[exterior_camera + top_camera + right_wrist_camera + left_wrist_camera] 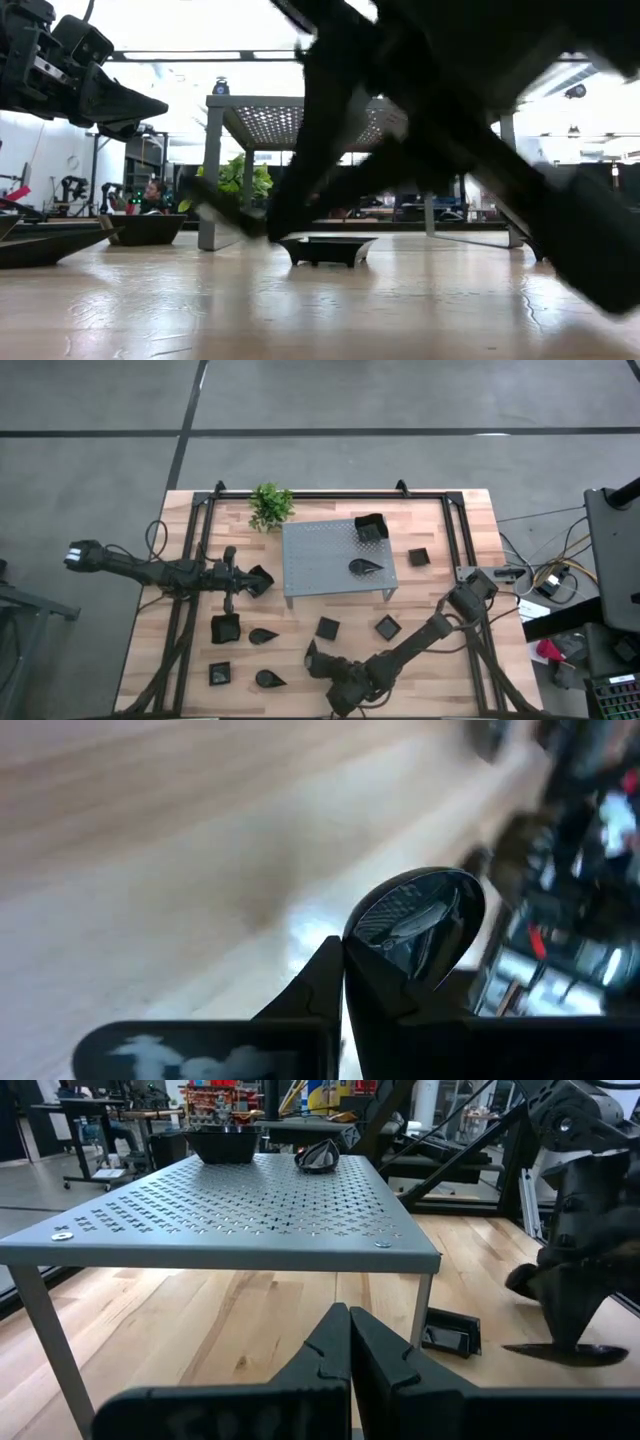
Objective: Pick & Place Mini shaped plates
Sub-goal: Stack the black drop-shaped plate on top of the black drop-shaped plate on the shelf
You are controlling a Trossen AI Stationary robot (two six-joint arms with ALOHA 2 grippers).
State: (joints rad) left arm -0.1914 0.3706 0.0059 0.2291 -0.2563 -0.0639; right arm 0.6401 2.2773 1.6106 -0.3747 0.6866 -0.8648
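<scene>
Your right gripper (pixel 345 965) is low over the front of the bench (pixel 440 670), its fingers clamped on a teardrop plate (pixel 420 920). Your left gripper (pixel 350 1330) waits with fingers together beside the grey stand (pixel 320 560), which carries two more plates (pixel 368 530).

My left arm lies stretched across the left side of the table. Its left gripper (pixel 258 581) points toward the middle, well above the wood. Its two fingers (pixel 335 1350) are pressed tight together with nothing between them.

My right arm comes in from the right edge, bends, and reaches low along the front. My right gripper (pixel 312 660) is near the front middle. Its fingers (pixel 335 982) are pinched together, and I think they hold something, but that view is blurry.
</scene>
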